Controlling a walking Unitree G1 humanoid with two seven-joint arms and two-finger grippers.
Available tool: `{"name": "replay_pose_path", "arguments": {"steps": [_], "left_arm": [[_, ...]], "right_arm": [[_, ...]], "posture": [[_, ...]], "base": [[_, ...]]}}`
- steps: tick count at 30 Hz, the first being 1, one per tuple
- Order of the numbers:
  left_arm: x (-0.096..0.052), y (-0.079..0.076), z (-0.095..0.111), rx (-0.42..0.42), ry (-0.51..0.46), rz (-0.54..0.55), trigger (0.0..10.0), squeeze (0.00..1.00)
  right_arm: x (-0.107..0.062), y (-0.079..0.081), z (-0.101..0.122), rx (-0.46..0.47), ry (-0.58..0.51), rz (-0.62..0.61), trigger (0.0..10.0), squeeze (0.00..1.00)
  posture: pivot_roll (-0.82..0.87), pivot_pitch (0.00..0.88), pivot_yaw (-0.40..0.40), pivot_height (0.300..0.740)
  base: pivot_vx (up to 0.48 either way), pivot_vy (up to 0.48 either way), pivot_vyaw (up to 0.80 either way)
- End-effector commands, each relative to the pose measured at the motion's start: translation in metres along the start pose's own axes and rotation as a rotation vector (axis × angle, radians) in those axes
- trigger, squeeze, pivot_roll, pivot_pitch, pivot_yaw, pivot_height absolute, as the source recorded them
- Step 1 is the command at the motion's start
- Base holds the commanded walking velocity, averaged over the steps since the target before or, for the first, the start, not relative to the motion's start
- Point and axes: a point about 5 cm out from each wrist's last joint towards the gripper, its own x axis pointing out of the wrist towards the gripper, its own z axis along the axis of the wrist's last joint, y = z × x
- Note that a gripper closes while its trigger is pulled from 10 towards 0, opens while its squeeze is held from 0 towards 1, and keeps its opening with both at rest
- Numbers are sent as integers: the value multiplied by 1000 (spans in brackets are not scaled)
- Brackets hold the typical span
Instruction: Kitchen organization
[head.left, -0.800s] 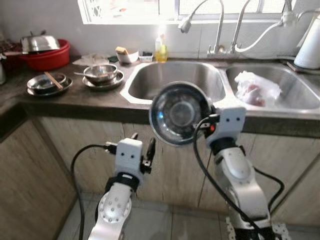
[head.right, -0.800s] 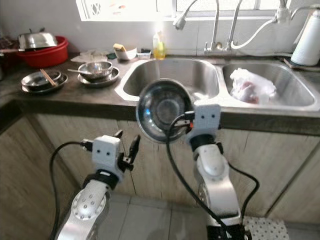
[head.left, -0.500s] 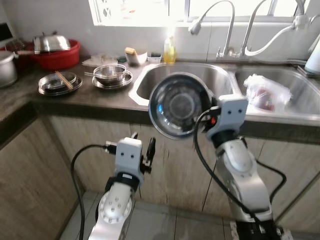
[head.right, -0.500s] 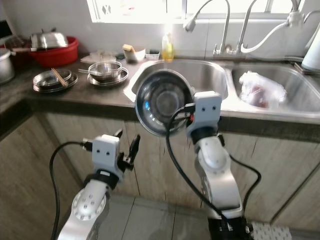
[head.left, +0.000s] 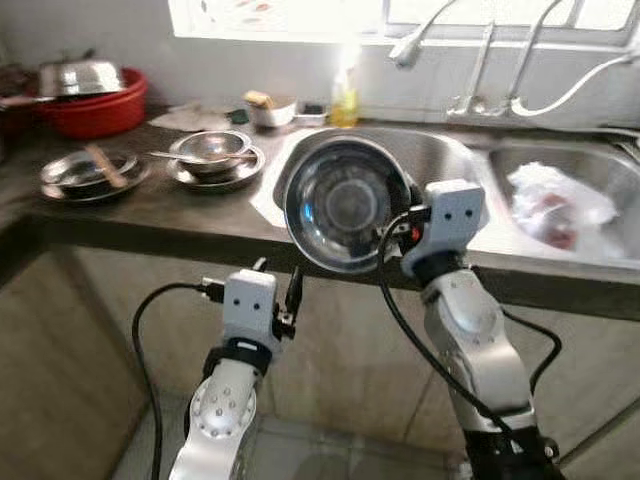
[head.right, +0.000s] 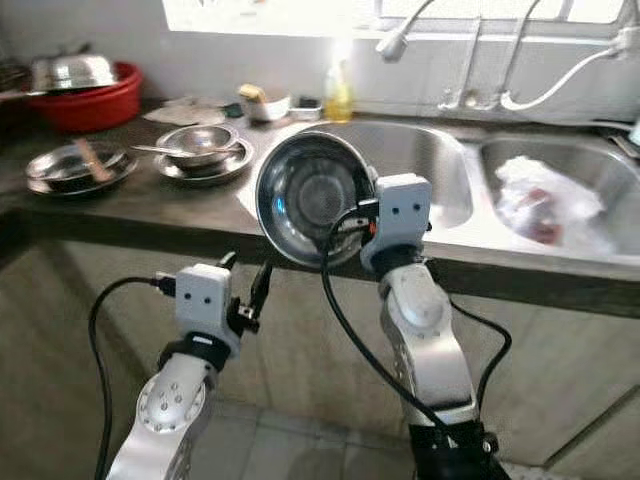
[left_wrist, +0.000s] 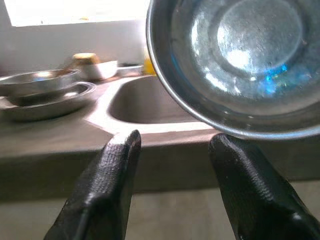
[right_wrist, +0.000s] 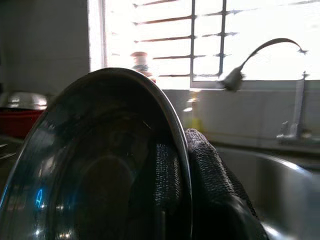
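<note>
No writing can be read. The right gripper (right_wrist: 182, 170) has its jaws clamped on the rim of the round shiny steel bowl (head.left: 345, 203), held tilted before the dark tabletop (head.left: 190, 215) edge, higher against the steel sink (head.left: 440, 165) than a moment ago. The left gripper (left_wrist: 172, 150) hangs below with jaws apart, holding nothing.

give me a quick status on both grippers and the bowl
Right gripper shut on steel bowl rim, held upright before the sink. Left gripper open, low, empty. Nothing blocking the sink.
</note>
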Motion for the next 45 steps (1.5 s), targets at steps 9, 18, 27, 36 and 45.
{"name": "replay_pose_path", "arguments": {"steps": [9, 18, 27, 36, 45], "left_arm": [[0, -6, -1, -13, 5, -29, 10000, 0], [-2, -9, -2, -17, 8, -37, 10000, 0], [-2, -10, -2, -20, 8, -43, 10000, 0], [-2, -10, -3, -25, 17, -28, 10000, 0], [-3, -10, -4, -26, 23, -32, 10000, 0]], "right_arm": [[-1, -10, -1, -9, 0, -31, 10000, 0], [-1, -11, -3, -9, 6, -32, 10000, 0], [3, -13, -2, -17, 6, -27, 10000, 0], [7, -18, -5, -22, 28, -36, 10000, 0], [15, -25, -37, -38, 288, -24, 10000, 0]], "posture": [[65, 0, -20, 740], [65, 0, -24, 740], [66, 0, -28, 740], [67, 0, -30, 740], [66, 0, -32, 740]], "base": [[442, 0, 0], [450, 0, 0], [454, 0, 0], [300, 0, 0], [0, 0, 0]]}}
